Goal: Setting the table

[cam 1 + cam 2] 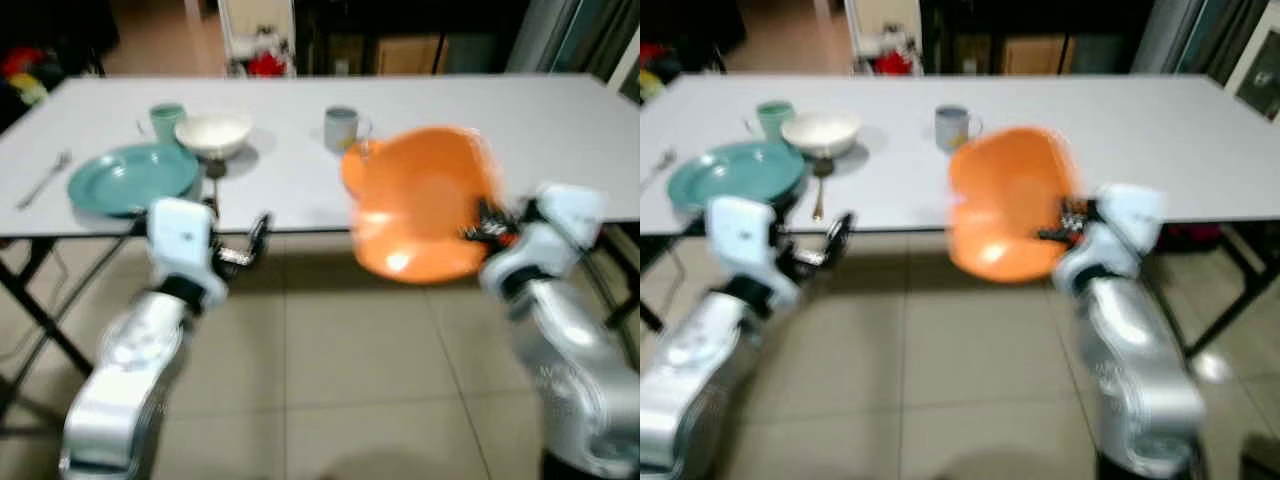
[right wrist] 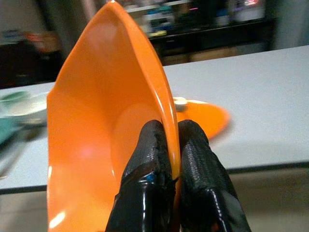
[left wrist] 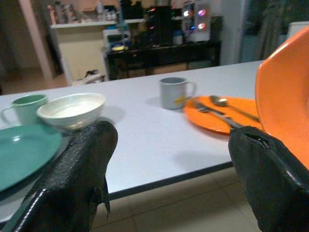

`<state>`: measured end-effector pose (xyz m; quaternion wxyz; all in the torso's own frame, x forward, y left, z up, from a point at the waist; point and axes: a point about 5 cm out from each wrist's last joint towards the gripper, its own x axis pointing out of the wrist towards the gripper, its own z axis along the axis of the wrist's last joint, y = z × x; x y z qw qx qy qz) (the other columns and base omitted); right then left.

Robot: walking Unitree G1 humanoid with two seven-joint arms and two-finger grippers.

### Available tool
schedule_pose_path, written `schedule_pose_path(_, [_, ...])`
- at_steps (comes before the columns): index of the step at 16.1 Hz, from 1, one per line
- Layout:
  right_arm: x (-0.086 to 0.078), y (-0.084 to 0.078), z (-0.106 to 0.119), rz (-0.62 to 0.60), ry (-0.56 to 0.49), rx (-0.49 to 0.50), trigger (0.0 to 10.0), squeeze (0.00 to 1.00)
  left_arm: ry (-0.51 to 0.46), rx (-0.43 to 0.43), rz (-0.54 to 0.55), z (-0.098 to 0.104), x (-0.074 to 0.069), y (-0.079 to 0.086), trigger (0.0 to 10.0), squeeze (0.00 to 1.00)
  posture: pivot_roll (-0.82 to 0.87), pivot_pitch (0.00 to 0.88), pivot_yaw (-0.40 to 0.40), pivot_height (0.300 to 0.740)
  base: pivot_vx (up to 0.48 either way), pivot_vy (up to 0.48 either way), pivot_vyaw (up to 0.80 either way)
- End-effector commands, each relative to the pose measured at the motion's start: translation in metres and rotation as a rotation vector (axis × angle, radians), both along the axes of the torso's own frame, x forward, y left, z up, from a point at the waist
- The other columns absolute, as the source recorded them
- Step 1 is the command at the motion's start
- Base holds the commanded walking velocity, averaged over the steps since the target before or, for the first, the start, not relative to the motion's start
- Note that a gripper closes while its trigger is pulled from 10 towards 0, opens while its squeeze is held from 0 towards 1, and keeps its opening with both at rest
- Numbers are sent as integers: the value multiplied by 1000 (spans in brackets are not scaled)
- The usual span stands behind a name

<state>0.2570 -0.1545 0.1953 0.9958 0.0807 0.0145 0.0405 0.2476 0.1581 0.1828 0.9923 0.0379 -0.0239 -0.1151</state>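
Right end effector [image 2: 172,159] pinching the rim of an orange bowl [image 1: 425,205], held tilted at the white table's [image 1: 560,130] near edge | left end effector [image 3: 164,169] spread wide, empty, in front of that edge | teal plate [image 1: 130,178], orange plate [image 3: 217,115], white bowl [image 1: 213,133], grey mug [image 1: 342,127] on the table

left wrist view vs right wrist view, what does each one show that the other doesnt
The left wrist view alone shows the grey mug, the green mug, the fork and spoon lying on the orange plate, and the open left claw holding nothing. The right wrist view alone shows the right claw pinched shut on the rim of the orange bowl. Both show that orange bowl, the white table, the orange plate, the white bowl and the green plate.
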Motion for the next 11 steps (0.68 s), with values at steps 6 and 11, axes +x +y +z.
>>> schedule_pose_path(6, [7, -4, 8, -7, -40, 8, 10000, 0, -16, 7, 4, 3, 1, -1, 10000, 0, -7, 0, -9, 740, 359, 0, 0])
schedule_pose_path(11, [11, -9, 9, -34, -37, 29, 10000, 0, -18, 9, 3, 2, 0, -2, 10000, 0, 1, 0, -13, 740, 359, 0, 0])
